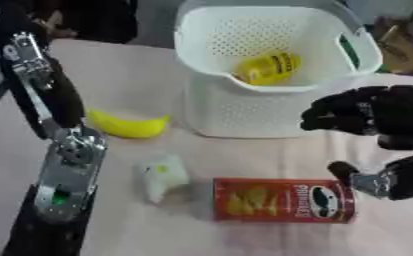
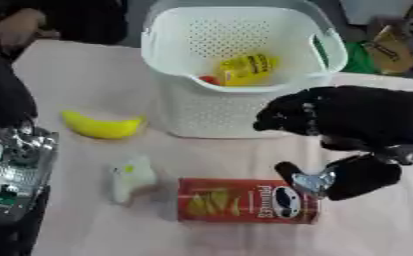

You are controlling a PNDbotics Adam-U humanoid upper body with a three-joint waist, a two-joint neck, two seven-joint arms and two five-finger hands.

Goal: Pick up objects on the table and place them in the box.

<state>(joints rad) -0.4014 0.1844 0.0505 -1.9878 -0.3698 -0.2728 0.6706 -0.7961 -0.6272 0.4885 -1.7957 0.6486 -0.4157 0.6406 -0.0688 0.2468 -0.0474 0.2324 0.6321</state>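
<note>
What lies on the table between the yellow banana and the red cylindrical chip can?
A small white crumpled object with a yellow spot lies between the yellow banana and the red cylindrical chip can, clearest in the left eye view.

Right hand (image 2: 332, 125) at right of bench (image 1: 139, 75), over its near-right part. Can (image 1: 284, 200) lying on its side just below and left of the hand, lid end toward the thumb. Basket (image 1: 244, 110) behind and left of the hand, standing on the bench; packet (image 1: 269, 67) inside it. Small wrapped item (image 1: 163, 176) left of the can. Banana (image 1: 129, 126) farther left, behind the wrapped item, beside the basket's left wall. Left arm (image 1: 65, 170) at far left edge.
</note>
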